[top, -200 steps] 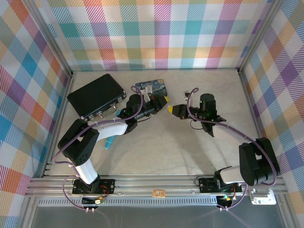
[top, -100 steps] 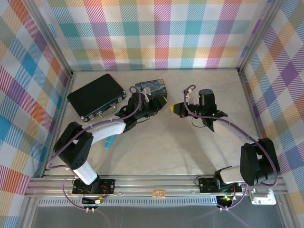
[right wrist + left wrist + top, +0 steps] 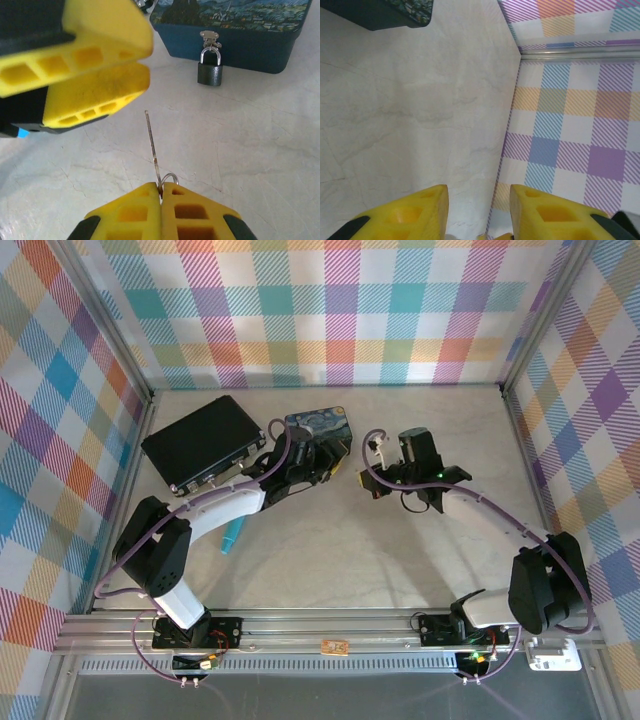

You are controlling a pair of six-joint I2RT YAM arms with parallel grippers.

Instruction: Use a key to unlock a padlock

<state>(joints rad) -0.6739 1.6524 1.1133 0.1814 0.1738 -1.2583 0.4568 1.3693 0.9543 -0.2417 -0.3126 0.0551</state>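
A small black padlock (image 3: 209, 68) with a silvery shackle hangs from the hasp on the front of a blue starry-night tin (image 3: 240, 35). My right gripper (image 3: 161, 189) is shut on the head of the thin silvery key (image 3: 152, 140). Its blade sticks out forward over the table, to the left of the padlock and short of it. My left gripper (image 3: 478, 210) is open with nothing between its yellow fingers (image 3: 95, 65). It hangs just left of the key's tip. From above, both grippers (image 3: 338, 460) (image 3: 367, 483) sit close together by the tin (image 3: 318, 423).
A black case (image 3: 205, 440) lies left of the tin. A turquoise pen-like stick (image 3: 229, 537) rests under the left arm. Plaid walls (image 3: 330, 310) enclose the marble table (image 3: 400, 560) on three sides.
The left gripper has gone from shut to open beside the tin. The right gripper has turned with the key, staying close to the tin and the left gripper.
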